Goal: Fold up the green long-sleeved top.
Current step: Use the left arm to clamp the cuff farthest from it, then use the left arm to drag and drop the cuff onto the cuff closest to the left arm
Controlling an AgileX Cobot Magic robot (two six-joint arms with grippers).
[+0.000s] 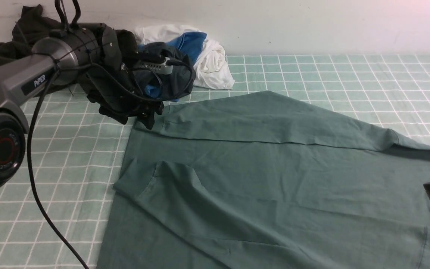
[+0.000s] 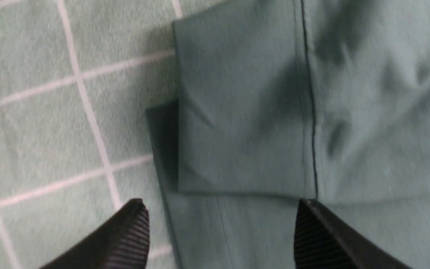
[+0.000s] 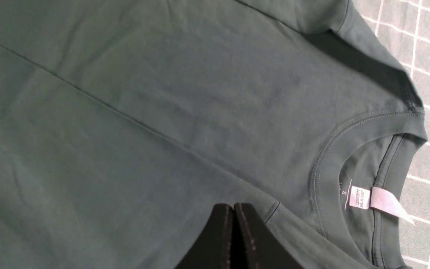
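1. The green long-sleeved top (image 1: pixel 259 175) lies spread flat on the checked counter (image 1: pixel 69 157). It fills the middle and right of the front view and runs out past the near and right edges.
2. Both sleeves are folded in over the body. The far sleeve (image 1: pixel 274 119) lies along the back edge, and the near sleeve (image 1: pixel 185 201) slants across the front.
3. The left fingers (image 2: pixel 125 235) are spread wide apart and hold nothing. They hang just over the cuff (image 2: pixel 237 112) of the far sleeve, at the top's far left corner; one finger is over bare counter, the other over cloth.
4. The right fingers (image 3: pixel 222 231) are pressed together, with no cloth visible between them. They sit over the top close to its neckline, where a white label (image 3: pixel 364 198) shows.
5. A heap of clothes (image 1: pixel 200 56) in white, blue and dark cloth is piled against the wall (image 1: pixel 312 22) at the far left. It lies just behind the left arm (image 1: pixel 21 82) and near the top's far left corner.
6. A black cable (image 1: pixel 36 179) hangs from the left arm and trails over the counter to the left of the top.
7. Bare counter lies left of the top. More is bare behind it on the right, up to the wall.
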